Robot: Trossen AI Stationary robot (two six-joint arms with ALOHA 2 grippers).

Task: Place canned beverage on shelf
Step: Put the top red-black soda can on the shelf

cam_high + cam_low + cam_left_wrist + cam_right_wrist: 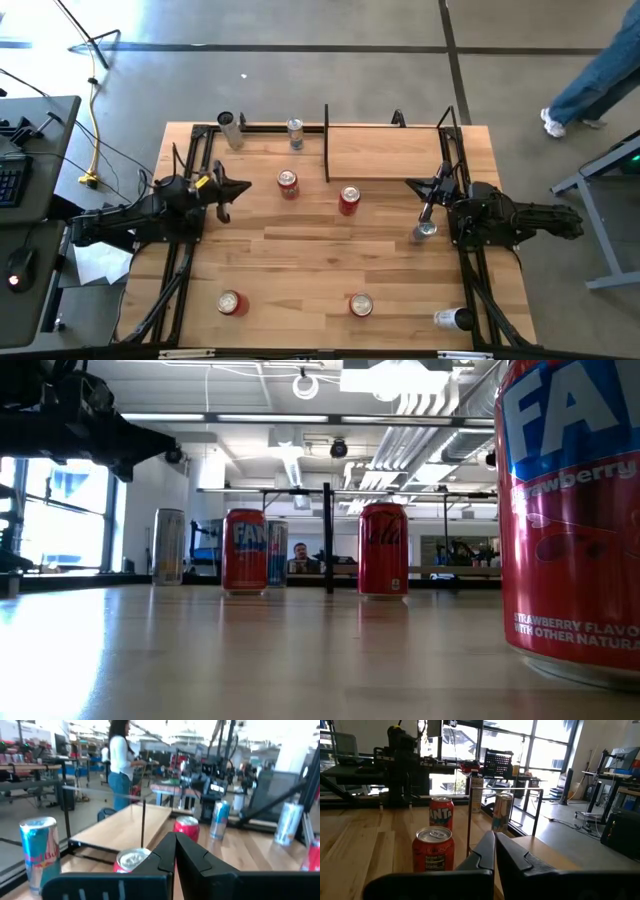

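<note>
The shelf (pixel 385 152) is a pale wood panel between thin black bars at the table's far right; it also shows in the left wrist view (pixel 125 827). Two red cans stand upright near its left end on the table: a Fanta can (pixel 288 184) and another red can (pixel 349 200). My left gripper (pixel 228 190) is shut and empty at the table's left, pointing toward the Fanta can (pixel 131 860). My right gripper (pixel 412 184) is shut and empty by the shelf's near right corner, pointing toward the red can (pixel 433 847).
A silver can (pixel 424 232) stands close beside my right arm. A blue-silver can (pixel 295 132) and a silver can (pixel 232 128) are at the far edge. Two red cans (pixel 232 302) (pixel 361 305) and a white can (pixel 453 319) are near the front. A person's legs (pixel 600 70) show beyond the table.
</note>
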